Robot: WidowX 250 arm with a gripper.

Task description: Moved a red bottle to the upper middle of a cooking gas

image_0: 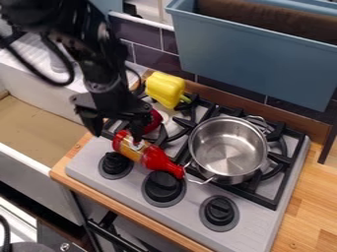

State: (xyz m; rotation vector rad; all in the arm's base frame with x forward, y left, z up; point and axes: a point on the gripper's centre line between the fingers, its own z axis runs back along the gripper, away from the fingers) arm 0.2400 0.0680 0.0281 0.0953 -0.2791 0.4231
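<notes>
The black gripper [117,132] hangs over the stove's left front part, its fingers spread apart. The red bottle [156,158], with an orange-yellow label, lies on its side, its base up-left and its cap pointing down-right toward the pot handle. One fingertip overlaps the bottle near its base end; the other is left of it. Whether they touch cannot be told. The cooking gas stove [197,201] has black grates and several black knobs along the front.
A steel pot [227,147] stands on the right burner. Behind the gripper is another red object [153,121], with a yellow pepper [166,89] at the stove's back left. A blue-grey bin [253,61] overhangs the back; the sink [33,120] is left.
</notes>
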